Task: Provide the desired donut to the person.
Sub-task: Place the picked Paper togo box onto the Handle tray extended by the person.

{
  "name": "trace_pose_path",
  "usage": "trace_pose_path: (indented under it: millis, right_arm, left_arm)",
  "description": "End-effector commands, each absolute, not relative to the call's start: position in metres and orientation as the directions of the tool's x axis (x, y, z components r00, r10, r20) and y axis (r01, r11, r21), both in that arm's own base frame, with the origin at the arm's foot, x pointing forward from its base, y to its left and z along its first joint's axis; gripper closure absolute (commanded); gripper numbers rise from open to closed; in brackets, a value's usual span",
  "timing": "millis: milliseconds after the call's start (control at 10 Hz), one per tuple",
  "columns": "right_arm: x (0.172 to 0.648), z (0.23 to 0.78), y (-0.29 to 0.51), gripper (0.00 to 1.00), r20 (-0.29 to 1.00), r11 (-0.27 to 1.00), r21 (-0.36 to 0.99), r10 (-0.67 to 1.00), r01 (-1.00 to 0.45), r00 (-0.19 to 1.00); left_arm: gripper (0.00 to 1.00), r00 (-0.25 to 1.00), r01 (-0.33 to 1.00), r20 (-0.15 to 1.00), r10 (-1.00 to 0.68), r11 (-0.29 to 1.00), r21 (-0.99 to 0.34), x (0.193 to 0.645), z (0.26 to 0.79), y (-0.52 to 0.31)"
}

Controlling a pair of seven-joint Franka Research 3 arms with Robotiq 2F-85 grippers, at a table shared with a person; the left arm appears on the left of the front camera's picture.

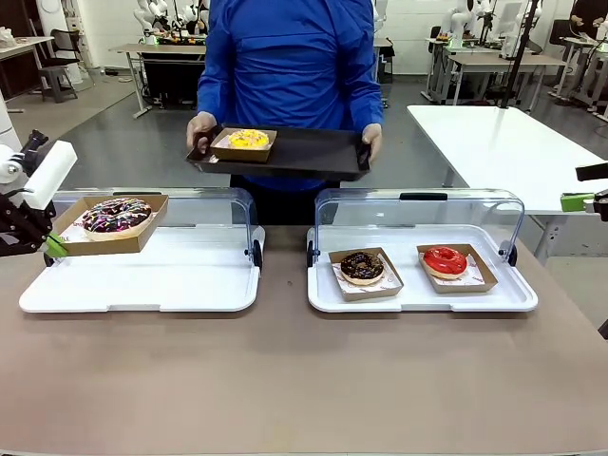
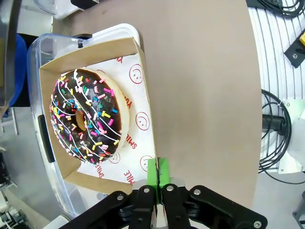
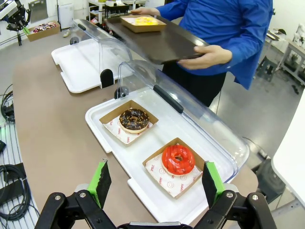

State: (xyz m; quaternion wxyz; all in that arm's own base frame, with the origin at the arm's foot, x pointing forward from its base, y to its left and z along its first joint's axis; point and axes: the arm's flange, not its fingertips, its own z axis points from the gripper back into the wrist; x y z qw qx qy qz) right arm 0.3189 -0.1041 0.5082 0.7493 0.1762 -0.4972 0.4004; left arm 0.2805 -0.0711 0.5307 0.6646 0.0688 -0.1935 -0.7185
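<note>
Wrist view reveals left claw (image 2: 157,172) clamped on box (image 2: 95,50) rim beside sprinkled donut (image 2: 88,117).

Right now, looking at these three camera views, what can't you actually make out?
Right tool: front view, cut off by the right edge, jaws unreadable there.
Yellow donut on the tray the person holds: front view, too small to tell its topping.
Liner print: left wrist view, mostly covered by the sprinkled donut.
Left tool biting the box: left wrist view, its own pads hide the pinched edge.

Upright clear lids (image 1: 418,214) behind both trays (image 1: 142,290); open tabletop (image 1: 285,380) in front.
</note>
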Motion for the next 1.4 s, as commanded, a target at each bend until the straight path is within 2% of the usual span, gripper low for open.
trace_pose_path:
  millis: [0, 1300]
  right_arm:
    - [0.3230, 0.5055, -0.1035, 0.00, 0.901, 0.616, -0.143, 0.405, -0.775, 0.156]
    - [0.3230, 0.5055, -0.1035, 0.00, 0.901, 0.616, -0.143, 0.405, -0.775, 0.156]
  left_arm:
    - [1.00, -0.101, 0.924, 0.168, -0.981, -0.030, 0.382, 0.2845, 0.5306, -0.0726]
    - [1.00, -0.101, 0.924, 0.168, -0.981, -0.030, 0.382, 0.2845, 0.5306, -0.0726]
